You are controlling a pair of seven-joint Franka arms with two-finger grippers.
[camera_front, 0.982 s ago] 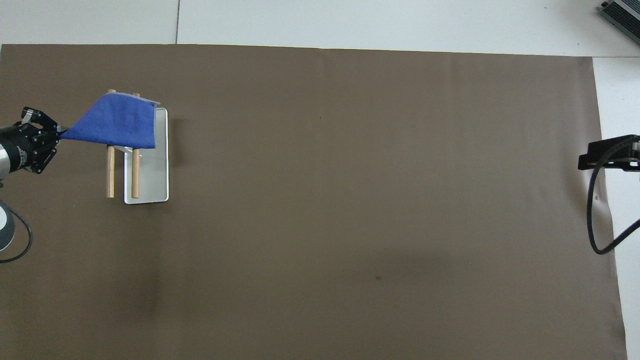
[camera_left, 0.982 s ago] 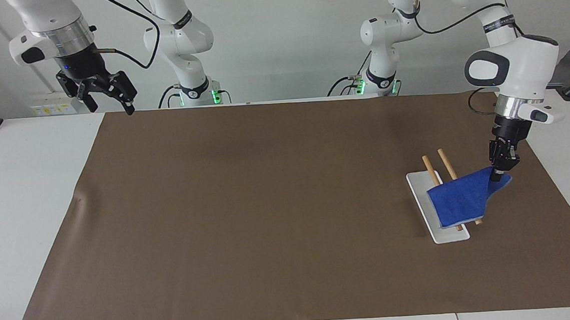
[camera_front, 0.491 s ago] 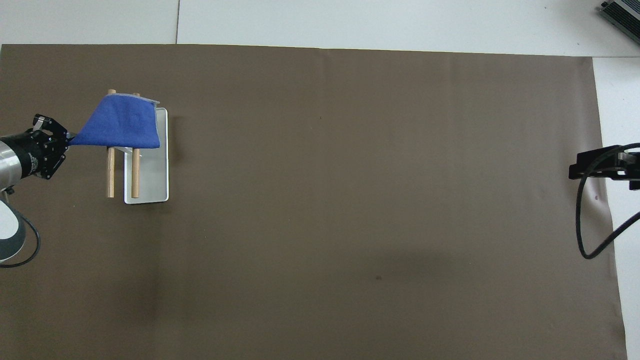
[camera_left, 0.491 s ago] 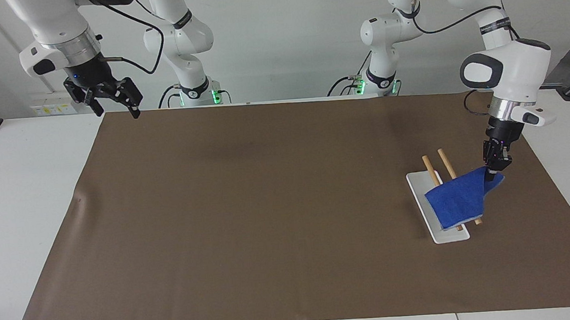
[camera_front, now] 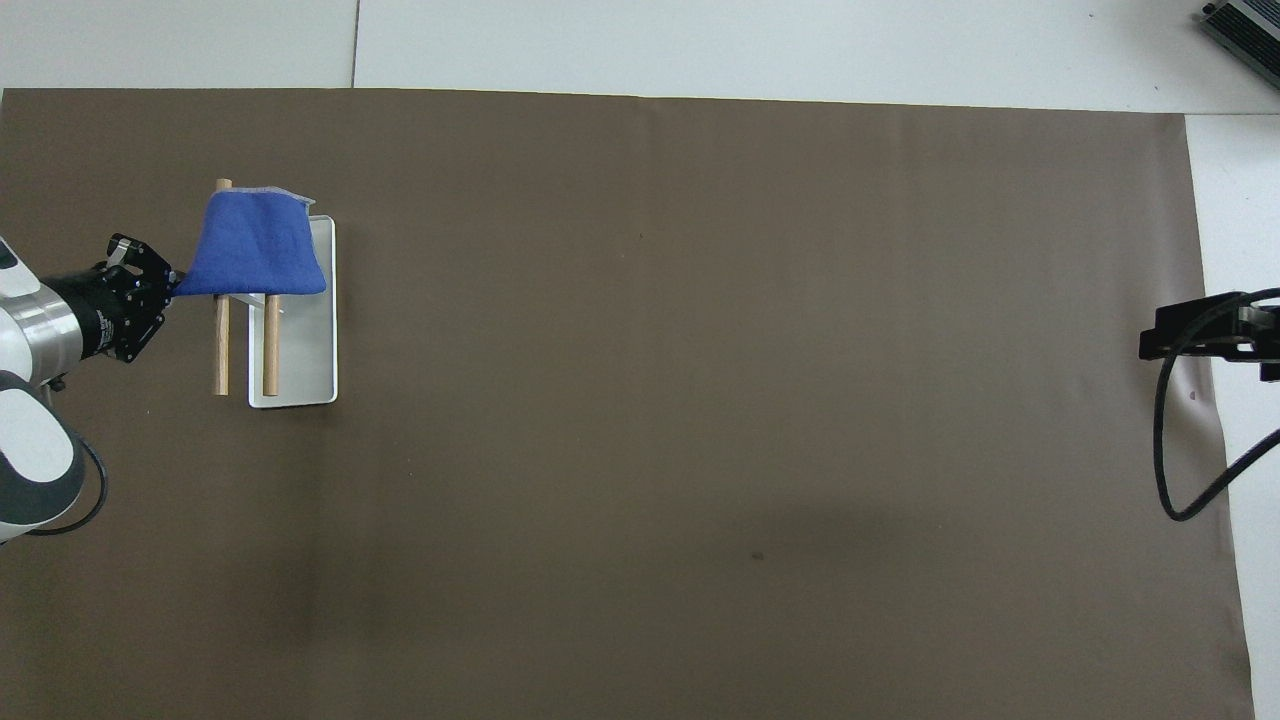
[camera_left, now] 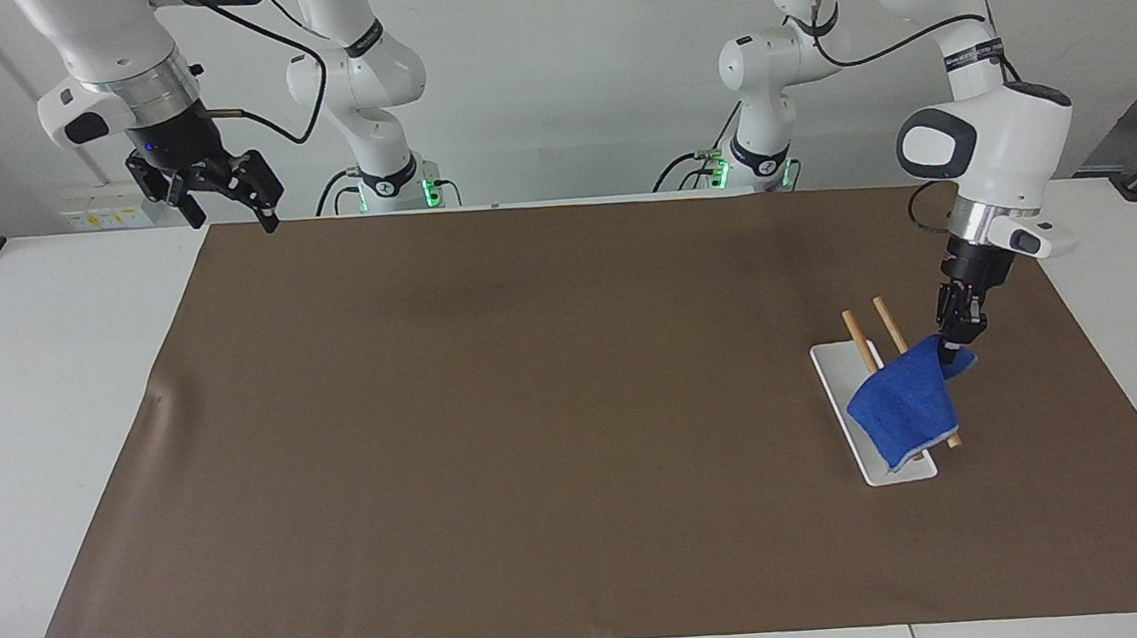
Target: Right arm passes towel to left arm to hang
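While draped across two wooden rails (camera_left: 889, 352) of a small rack, the blue towel (camera_left: 902, 401) sits at the left arm's end of the table, one corner pinched between the closed fingertips of the left gripper (camera_left: 957, 345). In the overhead view the towel (camera_front: 258, 247) covers the part of the rails (camera_front: 245, 345) farthest from the robots, and the left gripper (camera_front: 165, 290) hangs just beside them, over the brown mat (camera_left: 535, 411). The cloth's other end hangs down toward the rack's white base plate (camera_left: 838, 380). The handover looks complete and the hanging nearly so; what seems left is to release the corner and draw away.

The risk lies in that held corner. The cloth runs taut from the rails to the fingertips, so any pull away from the rack before the grip opens could drag the towel off, or tip the rack, which appears light. Released with too much cloth on one side, the towel could slip off under its own weight. Terry loops may also catch on a fingertip as the grip opens.

At the other end of the table the right gripper (camera_left: 219, 188) waits, raised over the mat's edge, fingers spread wide and holding nothing.
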